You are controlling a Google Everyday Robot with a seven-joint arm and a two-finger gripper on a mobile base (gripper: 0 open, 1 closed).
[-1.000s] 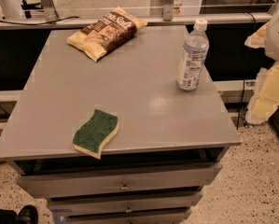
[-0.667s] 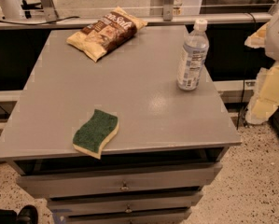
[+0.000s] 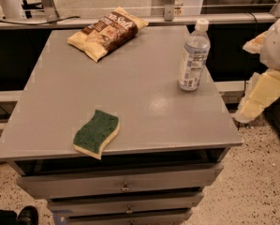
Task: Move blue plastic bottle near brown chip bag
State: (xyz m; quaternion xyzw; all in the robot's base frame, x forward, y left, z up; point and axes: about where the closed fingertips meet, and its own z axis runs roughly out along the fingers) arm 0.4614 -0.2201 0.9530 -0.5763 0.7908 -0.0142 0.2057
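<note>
The blue plastic bottle point(image 3: 193, 55) stands upright near the right side of the grey table point(image 3: 144, 102), with a white cap and a pale label. The brown chip bag point(image 3: 107, 32) lies flat at the table's far left corner, well apart from the bottle. My gripper point(image 3: 257, 86) hangs at the right edge of the view, beyond the table's right edge and a little to the right of the bottle. It touches nothing.
A green-and-yellow sponge point(image 3: 96, 133) lies near the table's front edge, left of centre. Drawers point(image 3: 125, 186) sit under the tabletop. A rail and glass panel point(image 3: 167, 13) run behind the table. Speckled floor lies on the right.
</note>
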